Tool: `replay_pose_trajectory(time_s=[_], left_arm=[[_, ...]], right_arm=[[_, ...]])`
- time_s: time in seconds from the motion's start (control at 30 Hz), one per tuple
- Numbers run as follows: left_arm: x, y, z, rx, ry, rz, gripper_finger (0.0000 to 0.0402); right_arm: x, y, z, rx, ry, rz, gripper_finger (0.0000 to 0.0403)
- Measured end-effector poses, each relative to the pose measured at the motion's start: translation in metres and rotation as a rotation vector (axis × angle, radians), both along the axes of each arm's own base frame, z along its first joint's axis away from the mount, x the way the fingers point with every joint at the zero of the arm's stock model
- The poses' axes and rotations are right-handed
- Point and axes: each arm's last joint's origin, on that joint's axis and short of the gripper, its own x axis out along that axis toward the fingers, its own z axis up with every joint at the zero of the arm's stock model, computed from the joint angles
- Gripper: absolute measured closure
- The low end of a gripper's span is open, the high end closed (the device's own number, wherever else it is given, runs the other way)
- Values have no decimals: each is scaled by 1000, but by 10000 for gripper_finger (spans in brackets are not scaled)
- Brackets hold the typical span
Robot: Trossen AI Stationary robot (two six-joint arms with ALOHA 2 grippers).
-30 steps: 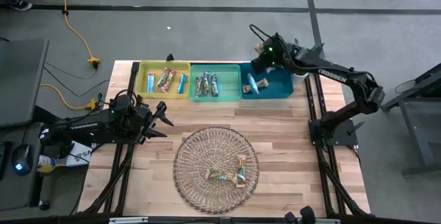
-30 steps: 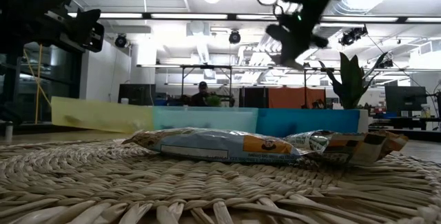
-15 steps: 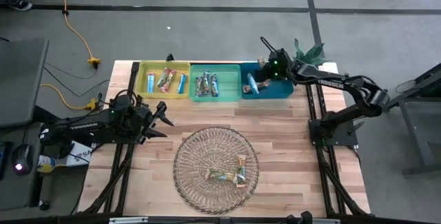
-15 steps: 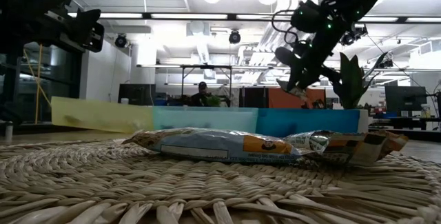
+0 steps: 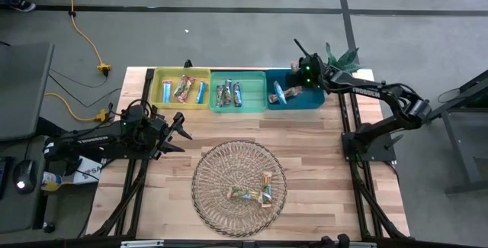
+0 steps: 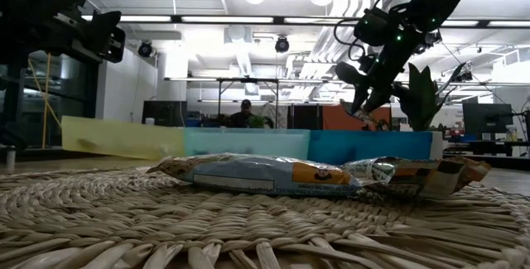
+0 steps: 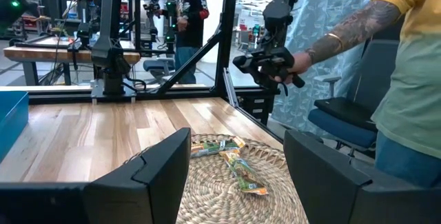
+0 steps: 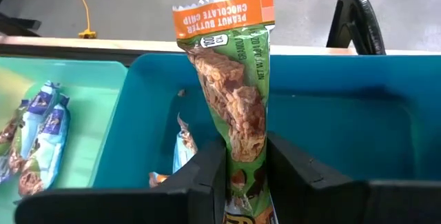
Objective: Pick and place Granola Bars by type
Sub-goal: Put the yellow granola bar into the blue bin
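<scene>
High view: Three bins are set in a row at the table's far edge. In the yellow bin (image 5: 182,88) four granola bars (image 5: 183,88) are counted: two blue and two red-pink between them. In the green bin (image 5: 237,90) three bars (image 5: 228,94) are counted. In the teal bin (image 5: 294,96) two bars (image 5: 279,94) are seen at its left end. The right gripper (image 5: 293,86) is held over this bin. On the wicker plate (image 5: 239,187) at the table's near middle, two bars (image 5: 255,194) are left, touching each other. The left gripper (image 5: 181,134) is parked at the table's left side, well apart from the bins.

Low view: The two bars on the plate (image 6: 306,175) are seen lying flat, overlapped end to end. The right gripper (image 6: 361,108) is poised just above the teal bin's (image 6: 373,146) rim.

Left wrist view: The left gripper's fingers (image 7: 151,176) are spread wide with nothing between them. The plate's two bars (image 7: 234,163) are visible ahead. A person's hand (image 7: 293,64) is seen at a control handle beyond the table.

Right wrist view: A green-and-orange peanut butter chocolate chip bar (image 8: 231,100) is clamped upright between the right fingers (image 8: 203,176), above the teal bin's (image 8: 344,114) interior. One pale blue bar (image 8: 182,149) is seen on that bin's floor; blue bars (image 8: 40,131) lie in the green bin (image 8: 89,141) beside it.
</scene>
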Motion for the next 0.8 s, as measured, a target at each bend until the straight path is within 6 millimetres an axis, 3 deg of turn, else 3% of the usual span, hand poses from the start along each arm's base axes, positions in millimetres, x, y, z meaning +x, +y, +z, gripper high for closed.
replay_pose_trajectory(time_s=[0.8], left_arm=[[0, 0, 0, 0, 0, 0, 172]], right_arm=[[0, 5, -4, 67, 21, 147, 316]])
